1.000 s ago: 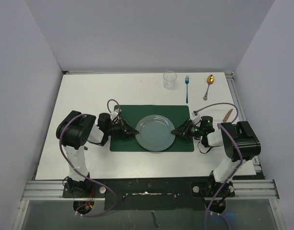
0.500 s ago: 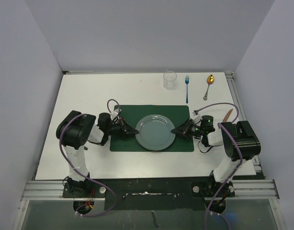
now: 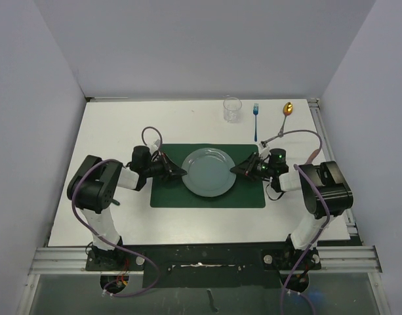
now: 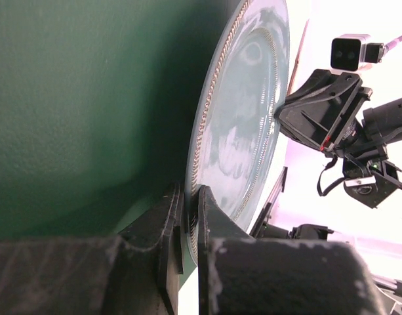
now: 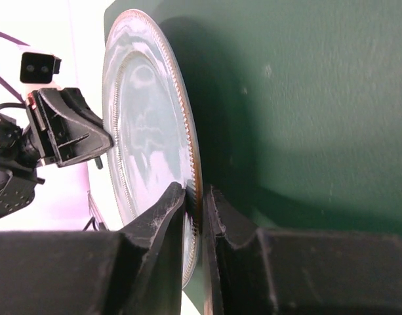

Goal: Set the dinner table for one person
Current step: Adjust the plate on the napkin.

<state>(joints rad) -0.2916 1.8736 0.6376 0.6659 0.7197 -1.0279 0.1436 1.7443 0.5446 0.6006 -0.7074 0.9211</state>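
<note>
Lab booth: blank walls point(image 3: 201, 46) around rail-edged table point(image 3: 122, 125).

Glossy glazed plate point(image 3: 209, 172), matt faintly grained green placemat point(image 3: 248, 197).

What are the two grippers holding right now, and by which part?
Both hold the plate: the left gripper pinches its left rim, the right gripper its right rim.

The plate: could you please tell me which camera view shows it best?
The top external view: the whole round plate shows, over the green placemat. The wrist views show it steeply edge-on, its rim pinched in the left pincer and the right pincer.
</note>
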